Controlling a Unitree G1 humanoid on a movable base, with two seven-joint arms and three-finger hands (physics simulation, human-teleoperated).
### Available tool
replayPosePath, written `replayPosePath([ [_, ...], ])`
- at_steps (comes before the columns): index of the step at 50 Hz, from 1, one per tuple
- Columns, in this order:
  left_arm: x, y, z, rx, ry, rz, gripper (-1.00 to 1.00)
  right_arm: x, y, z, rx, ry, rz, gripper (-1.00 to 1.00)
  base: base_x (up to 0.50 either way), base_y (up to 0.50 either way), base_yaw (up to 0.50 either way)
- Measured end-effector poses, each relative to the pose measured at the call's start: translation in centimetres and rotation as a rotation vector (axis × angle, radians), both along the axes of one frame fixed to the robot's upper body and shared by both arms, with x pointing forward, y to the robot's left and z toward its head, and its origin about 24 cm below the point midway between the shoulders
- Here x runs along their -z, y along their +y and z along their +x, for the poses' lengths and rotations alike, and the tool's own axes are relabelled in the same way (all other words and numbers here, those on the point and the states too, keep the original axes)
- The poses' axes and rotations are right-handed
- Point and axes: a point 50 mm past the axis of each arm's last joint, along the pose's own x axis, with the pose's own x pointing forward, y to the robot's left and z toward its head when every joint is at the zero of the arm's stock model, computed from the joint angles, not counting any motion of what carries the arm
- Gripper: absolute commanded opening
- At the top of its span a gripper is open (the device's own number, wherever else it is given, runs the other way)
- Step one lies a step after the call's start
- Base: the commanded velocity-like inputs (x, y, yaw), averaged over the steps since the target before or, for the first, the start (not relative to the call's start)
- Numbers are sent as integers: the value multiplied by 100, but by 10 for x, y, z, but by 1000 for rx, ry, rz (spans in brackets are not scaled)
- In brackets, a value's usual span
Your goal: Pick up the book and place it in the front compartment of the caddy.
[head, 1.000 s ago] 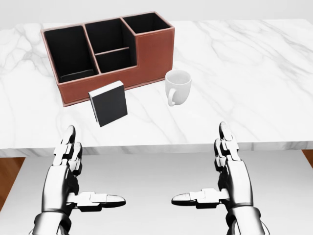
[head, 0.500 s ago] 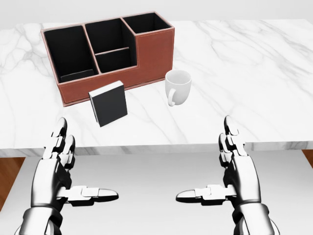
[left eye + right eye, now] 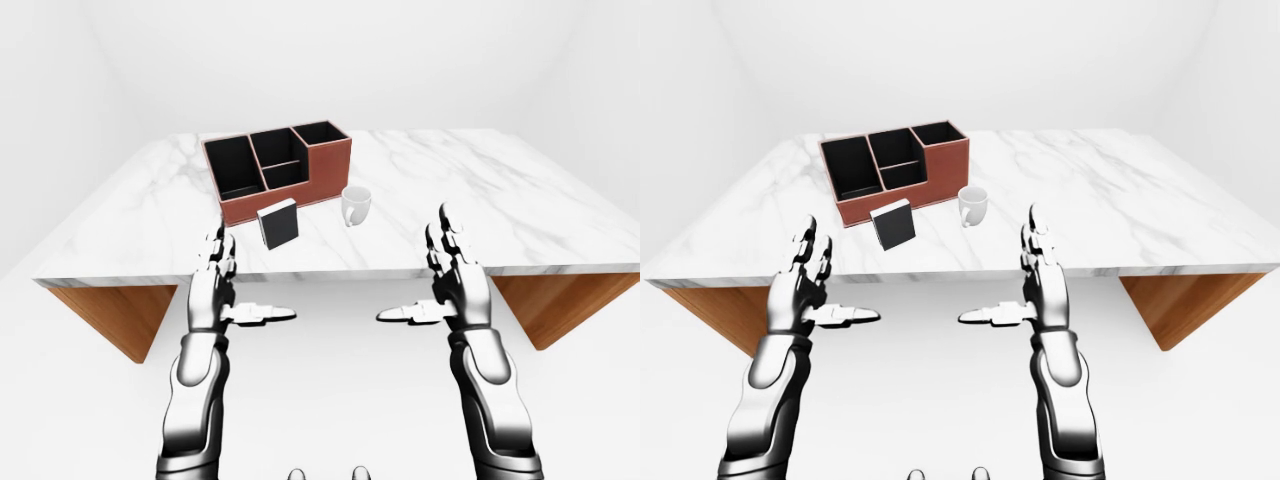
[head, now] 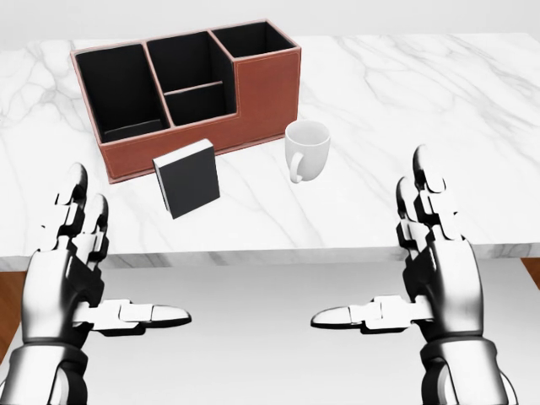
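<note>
Both hands spread, book untouched

Upright on the marble table (image 4: 472, 110), the book (image 4: 186, 178) stands just beside the caddy (image 4: 261, 93), at its 6 o'clock. At 3 o'clock sits a mug (image 4: 307, 149). Left hand (image 4: 67, 274) and right hand (image 4: 439, 270) hover spread wide, empty. Caddy floors are too dark to read.

The table (image 4: 439, 101) has a smooth, polished white marble top with grey veins, and its underside (image 3: 110, 315) looks like brown wood. The caddy (image 4: 268, 94) looks like reddish-brown leather with a matt black lining. The book (image 4: 187, 179) has a matt black cover and white page edges. The mug (image 4: 307, 148) is glossy white ceramic. The left hand (image 4: 66, 283) and the right hand (image 4: 439, 270) are shiny silver metal.
</note>
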Motion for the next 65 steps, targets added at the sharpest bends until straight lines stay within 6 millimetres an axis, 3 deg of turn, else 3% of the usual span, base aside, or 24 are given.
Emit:
replayPosePath([
  [10,-11,1,-2,2,-50,-3,100,-19,1,-7,-18,-86,-2,100,0,48,0],
  [22,-15,3,-2,-3,-66,-1,100,-28,0,-10,-27,-128,3,100,0,49,0],
  [28,-15,4,-2,-8,-66,4,100,-31,2,-11,-36,-141,9,100,3,-1,0],
  [55,-15,4,-1,-5,-65,-2,100,-37,4,-16,-58,-172,11,100,50,-8,0],
  [65,-17,2,-1,1,-73,-7,100,-38,3,-17,-59,-175,16,100,0,22,0],
])
